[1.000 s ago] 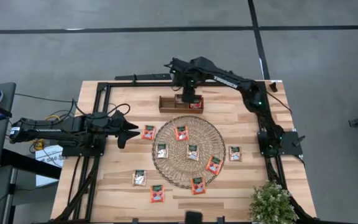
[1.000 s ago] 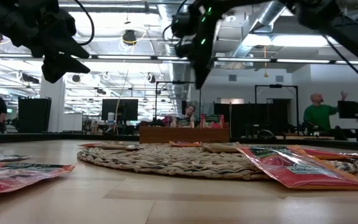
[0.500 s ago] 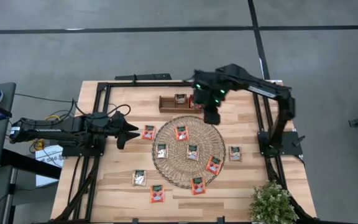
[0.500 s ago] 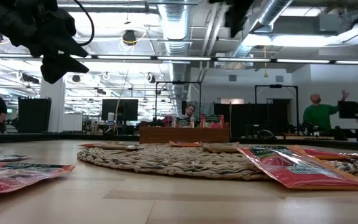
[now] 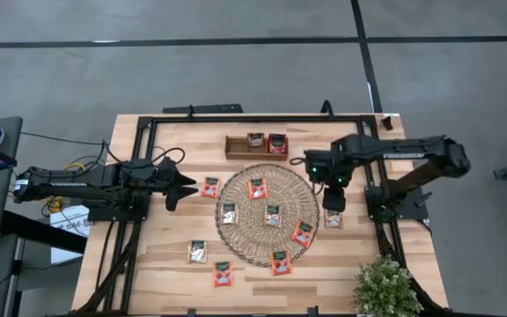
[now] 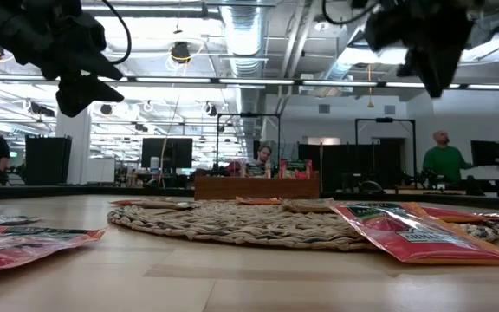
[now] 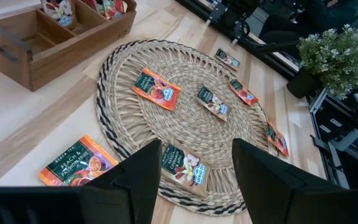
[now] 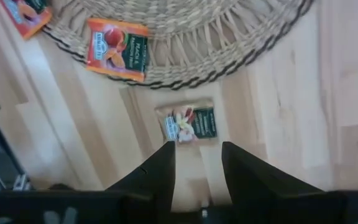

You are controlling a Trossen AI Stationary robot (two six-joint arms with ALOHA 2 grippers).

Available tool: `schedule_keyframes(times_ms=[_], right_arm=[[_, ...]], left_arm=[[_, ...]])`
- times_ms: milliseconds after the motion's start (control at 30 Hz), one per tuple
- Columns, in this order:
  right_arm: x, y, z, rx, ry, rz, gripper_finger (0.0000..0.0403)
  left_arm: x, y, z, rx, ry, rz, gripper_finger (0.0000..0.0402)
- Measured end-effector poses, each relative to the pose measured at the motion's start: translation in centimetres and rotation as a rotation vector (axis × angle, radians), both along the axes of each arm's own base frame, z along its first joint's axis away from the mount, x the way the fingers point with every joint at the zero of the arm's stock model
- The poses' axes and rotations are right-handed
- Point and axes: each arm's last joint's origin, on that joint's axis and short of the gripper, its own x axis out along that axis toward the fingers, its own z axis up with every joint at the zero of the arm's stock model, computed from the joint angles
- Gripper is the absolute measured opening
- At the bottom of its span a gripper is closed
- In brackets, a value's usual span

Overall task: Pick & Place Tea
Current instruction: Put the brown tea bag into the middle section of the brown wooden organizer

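Note:
Several tea packets lie flat: some on the round woven mat [image 5: 267, 214], a red one [image 5: 210, 187] left of it, two near the front [image 5: 198, 252], and a beige one [image 5: 333, 217] on the wood right of the mat. The wooden tray [image 5: 256, 145] at the far edge holds two packets. My right gripper [image 5: 333, 201] hangs open, pointing down, over the beige packet [image 8: 188, 124] without touching it. My left gripper [image 5: 181, 185] waits open at the table's left, above the wood, facing the mat [image 7: 185, 118].
A small potted plant [image 5: 384, 286] stands at the near right corner. Black frame rails [image 5: 139, 176] run along the table's left, far and right edges. Bare wood lies between the tray and the mat and along the near edge.
My right gripper has swung from above the tray at the far edge toward the table's right and near side, and now hangs over the beige packet beside the mat. The tray's two packets, partly hidden by the gripper before, now show uncovered.

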Motion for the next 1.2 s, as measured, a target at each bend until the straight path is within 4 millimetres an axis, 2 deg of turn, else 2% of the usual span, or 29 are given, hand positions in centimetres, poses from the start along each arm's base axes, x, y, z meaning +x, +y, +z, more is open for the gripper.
schedule_keyframes(times_ms=[333,500,967,1200], right_arm=[[-1.6,0.2,-6.6,0.056,0.077,0.056,0.0123],[-2.0,0.2,-8.9,0.056,0.068,0.065,0.0124],[-2.9,0.0,-11.9,0.055,0.056,0.034,0.0184],[-3.1,-0.1,-12.3,0.048,0.055,0.032,0.0196]], left_arm=[[0.0,0.0,0.0,-0.041,-0.003,0.004,0.0188],[0.0,0.0,0.0,-0.042,-0.004,0.005,0.0188],[0.0,0.0,0.0,-0.061,-0.005,0.013,0.0188],[0.0,0.0,0.0,-0.062,-0.005,0.013,0.0188]])
